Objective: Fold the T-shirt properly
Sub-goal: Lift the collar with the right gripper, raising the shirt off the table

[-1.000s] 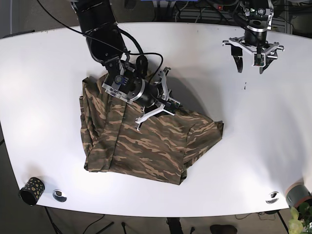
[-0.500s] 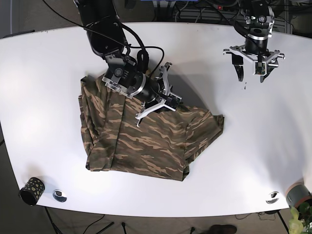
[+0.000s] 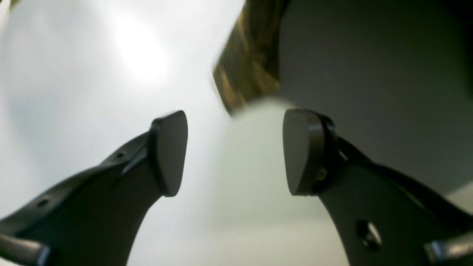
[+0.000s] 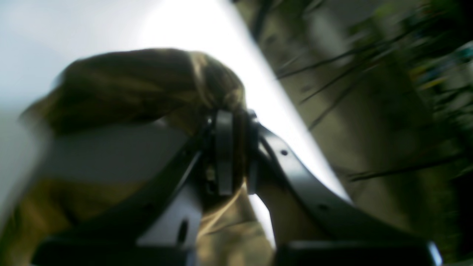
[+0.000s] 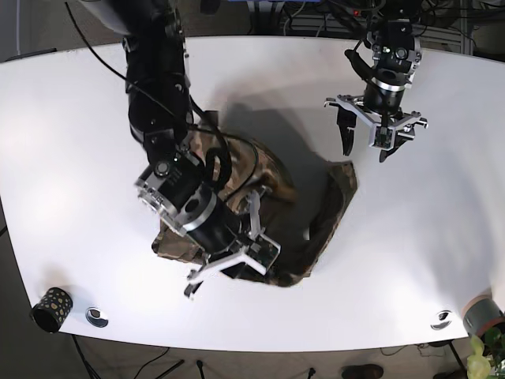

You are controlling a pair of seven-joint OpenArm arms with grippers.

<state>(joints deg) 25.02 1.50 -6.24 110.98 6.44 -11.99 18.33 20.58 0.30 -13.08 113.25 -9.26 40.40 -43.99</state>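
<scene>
Since half a second ago the right gripper has swung from the far side of the T-shirt toward the near edge of the table, hauling cloth with it, so the shirt is now bunched into a raised heap instead of lying spread out. The left gripper has also shifted, coming closer to the shirt than it was.

In the right wrist view the right gripper has its jaws pressed together on a thick fold of the camouflage T-shirt, with more fabric hanging below the fingers. The picture is blurred, so the exact part of the shirt in the grip cannot be told.

In the base view the shirt lies near the middle of the table, mostly hidden under the right arm; one flap sticks out on the side toward the left gripper, and a dark shadow falls on the table just beyond the heap.

The left gripper hangs over bare table just beyond that flap, apart from it. In the left wrist view its fingers stand wide apart with nothing between them, and a blurred edge of the T-shirt shows ahead.

Near the table's front edge, well apart from the shirt, stand a dotted cup and two small metal discs.
</scene>
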